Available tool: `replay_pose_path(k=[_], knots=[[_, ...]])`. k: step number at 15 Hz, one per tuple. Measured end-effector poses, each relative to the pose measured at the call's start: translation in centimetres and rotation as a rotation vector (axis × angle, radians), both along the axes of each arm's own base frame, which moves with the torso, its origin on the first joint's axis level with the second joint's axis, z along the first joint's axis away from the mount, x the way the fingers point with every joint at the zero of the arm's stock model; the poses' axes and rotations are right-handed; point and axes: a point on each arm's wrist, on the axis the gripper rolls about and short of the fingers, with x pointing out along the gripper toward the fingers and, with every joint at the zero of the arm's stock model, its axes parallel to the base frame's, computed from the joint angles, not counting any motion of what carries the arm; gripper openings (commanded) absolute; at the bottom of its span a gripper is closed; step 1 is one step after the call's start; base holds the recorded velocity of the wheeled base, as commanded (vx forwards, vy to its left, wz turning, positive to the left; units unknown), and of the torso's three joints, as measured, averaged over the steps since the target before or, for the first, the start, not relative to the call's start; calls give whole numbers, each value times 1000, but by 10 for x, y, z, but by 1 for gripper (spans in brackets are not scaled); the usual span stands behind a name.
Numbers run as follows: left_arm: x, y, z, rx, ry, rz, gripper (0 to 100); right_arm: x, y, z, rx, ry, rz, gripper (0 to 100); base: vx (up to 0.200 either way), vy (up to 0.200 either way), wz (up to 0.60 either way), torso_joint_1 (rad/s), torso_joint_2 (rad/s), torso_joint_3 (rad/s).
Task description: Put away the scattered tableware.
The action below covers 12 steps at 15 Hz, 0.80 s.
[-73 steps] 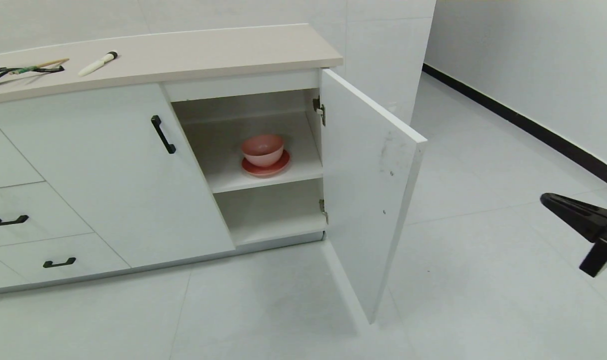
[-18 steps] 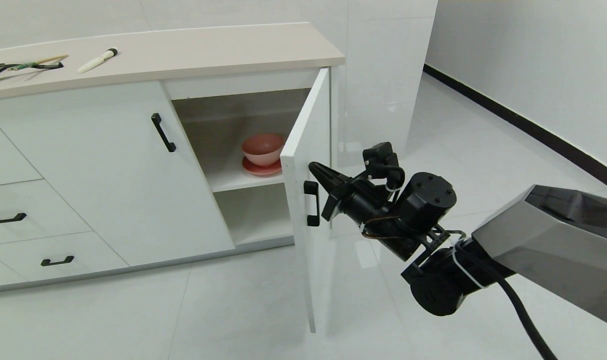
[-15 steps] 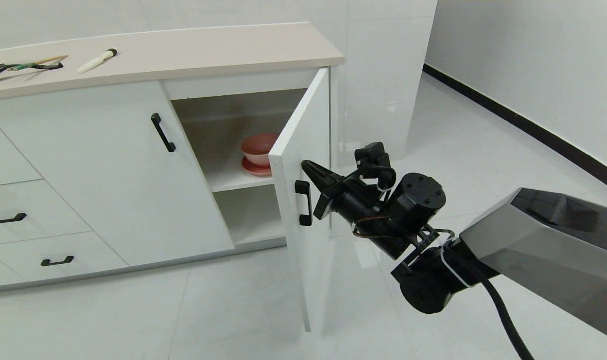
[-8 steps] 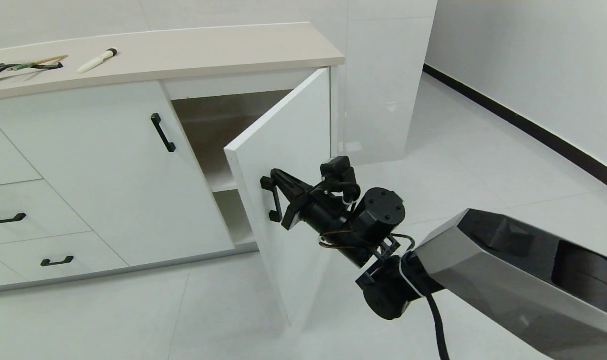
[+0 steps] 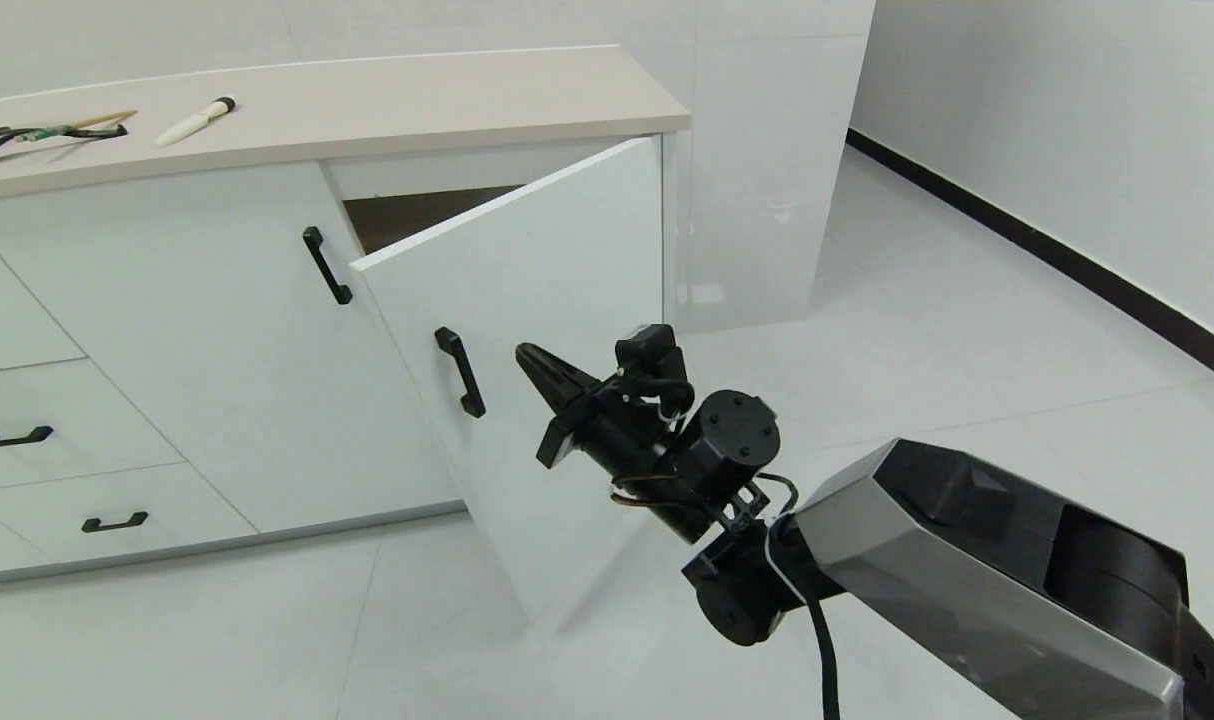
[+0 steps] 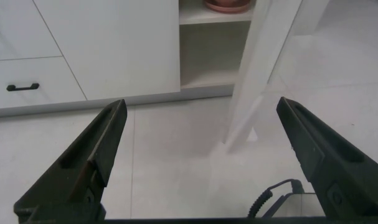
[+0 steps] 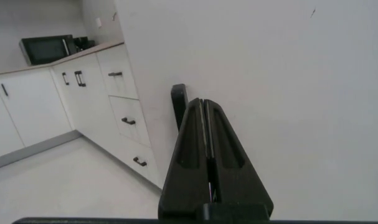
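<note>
White cabinet door (image 5: 557,260) ajar, mostly screening the shelves (image 6: 210,15).
Empty right gripper (image 5: 529,357), jaws shut, beside the handle (image 5: 460,372); left gripper (image 6: 201,104) jaws wide, empty; pink plate (image 6: 226,5) cropped.

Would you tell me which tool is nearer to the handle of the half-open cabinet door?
Right. The right tool sits close beside the door handle; the left tool hangs over the floor, well short of the door.
</note>
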Motion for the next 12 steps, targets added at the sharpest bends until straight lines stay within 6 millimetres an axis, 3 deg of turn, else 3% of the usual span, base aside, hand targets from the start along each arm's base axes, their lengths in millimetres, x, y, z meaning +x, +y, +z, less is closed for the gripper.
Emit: replay_pose_path(k=[4,7,9,12], knots=[[0,0,0,2,0,0,100,-21,-25,0,-73,70,-6,0,0,0,0,0,0,0],[0,0,0,-1,0,0,100,-51,-64,23,-111,108,-15,0,0,200,0,-1,-1,6],[0,0,0,0,0,0,100,-69,-108,49,-106,114,-58,0,0,200,0,0,2,2],[0,0,0,1,1,0,100,-95,-205,78,-89,117,-231,0,0,200,0,4,2,4]])
